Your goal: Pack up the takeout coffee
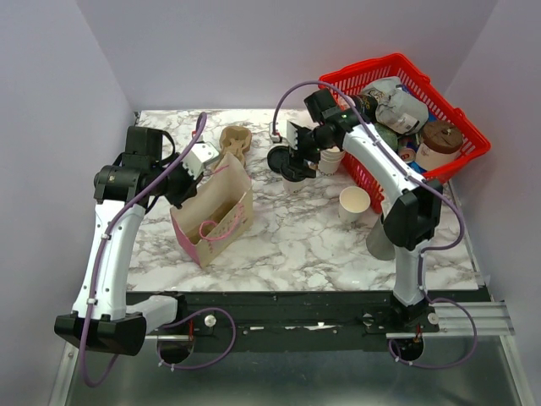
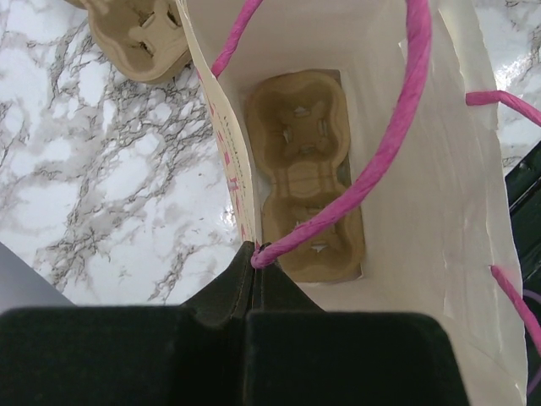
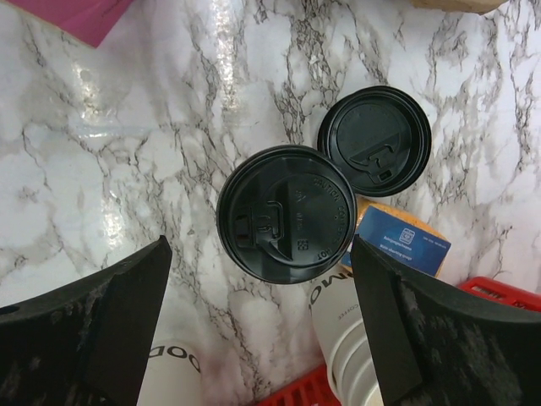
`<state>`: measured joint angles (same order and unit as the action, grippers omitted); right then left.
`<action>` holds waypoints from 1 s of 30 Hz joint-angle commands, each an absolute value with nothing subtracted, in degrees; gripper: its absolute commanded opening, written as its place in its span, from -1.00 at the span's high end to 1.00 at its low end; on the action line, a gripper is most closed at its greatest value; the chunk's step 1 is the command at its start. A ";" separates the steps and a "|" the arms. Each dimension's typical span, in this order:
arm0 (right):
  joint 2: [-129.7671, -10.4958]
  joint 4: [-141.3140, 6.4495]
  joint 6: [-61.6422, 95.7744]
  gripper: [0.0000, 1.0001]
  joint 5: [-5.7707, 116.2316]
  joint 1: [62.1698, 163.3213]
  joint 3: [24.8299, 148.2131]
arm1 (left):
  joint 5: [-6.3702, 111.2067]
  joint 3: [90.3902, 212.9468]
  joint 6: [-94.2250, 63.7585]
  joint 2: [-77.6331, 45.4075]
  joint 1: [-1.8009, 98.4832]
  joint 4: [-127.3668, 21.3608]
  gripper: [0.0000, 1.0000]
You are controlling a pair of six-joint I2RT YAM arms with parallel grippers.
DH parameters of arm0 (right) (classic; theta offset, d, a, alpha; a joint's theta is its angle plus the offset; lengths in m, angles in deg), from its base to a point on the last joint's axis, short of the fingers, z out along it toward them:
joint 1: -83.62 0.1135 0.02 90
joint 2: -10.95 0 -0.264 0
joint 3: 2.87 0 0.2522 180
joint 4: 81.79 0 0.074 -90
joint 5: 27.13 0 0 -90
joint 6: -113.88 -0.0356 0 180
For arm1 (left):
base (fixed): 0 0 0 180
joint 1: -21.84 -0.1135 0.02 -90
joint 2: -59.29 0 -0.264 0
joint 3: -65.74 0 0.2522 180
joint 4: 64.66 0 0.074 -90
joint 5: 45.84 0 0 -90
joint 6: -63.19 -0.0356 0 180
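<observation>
Black-lidded coffee cup (image 3: 286, 214) stands between the wide-open jaws of the right gripper (image 3: 260, 254); the left gripper (image 2: 254, 260) pinches the rim of the paper bag (image 2: 439, 211).

The takeout coffee (image 3: 287, 214) is standing upright on the marble bench (image 3: 127, 127), near the middle. Its round black plastic lid is sitting flat on the rim and covering the white cup below, with the sip tab pointing left in the right wrist view. A loose black lid (image 3: 374, 139) is lying just beside it.
</observation>
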<state>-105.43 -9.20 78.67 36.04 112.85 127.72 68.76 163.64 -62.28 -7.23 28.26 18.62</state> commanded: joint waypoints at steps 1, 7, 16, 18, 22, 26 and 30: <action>-108.31 -5.02 85.13 -0.92 35.89 112.53 129.71 | 69.47 163.87 -61.18 -7.42 27.64 18.97 1.00; -109.55 -5.45 84.79 -0.92 35.98 112.45 130.33 | 70.35 163.96 -60.65 -7.59 27.55 18.89 1.00; -110.95 -6.50 83.03 -0.92 35.71 112.45 130.16 | 71.32 163.96 -60.04 -8.03 27.55 18.80 1.00; -111.39 -6.50 83.03 -0.92 35.71 112.36 130.24 | 71.40 163.96 -59.95 -8.12 27.47 18.80 1.00; -112.71 -6.42 82.24 -0.92 34.49 112.01 132.25 | 71.32 163.96 -59.86 -8.03 27.38 18.97 1.00; -114.12 -5.63 81.28 -0.92 33.60 111.66 134.72 | 71.40 163.87 -59.77 -7.94 27.38 19.06 1.00; -114.47 -5.54 81.27 -0.92 33.17 111.48 135.16 | 71.67 163.79 -59.77 -8.12 27.29 19.15 1.00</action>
